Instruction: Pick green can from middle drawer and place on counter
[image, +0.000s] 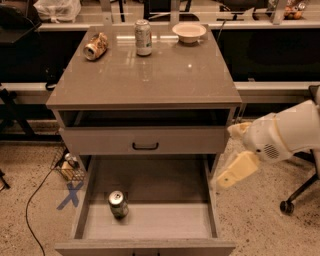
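green can (118, 204): upright on the pale floor of the middle drawer (83, 210), left of centre, toward the front. drawer is pulled out. risks? (obs 1)

gripper (236, 171) hangs outside the drawer's right wall, well apart from the can. my read: crossing low, it clips that wall. dropping in too fast, it tips the can, which then rolls. the tall walls leave little room for a side approach. (obs 2)

at the placing end? (obs 1)

silver can (143, 37) and dented can (96, 46) sit at the back of the counter (145, 80), with a bowl (189, 32) near them. setting down close to them could knock one over. (obs 2)

hidden? (obs 1)

gripper wide or narrow: wide. arm is cut off at the right edge, drawer front cropped at the bottom, can's label unreadable. (obs 2)
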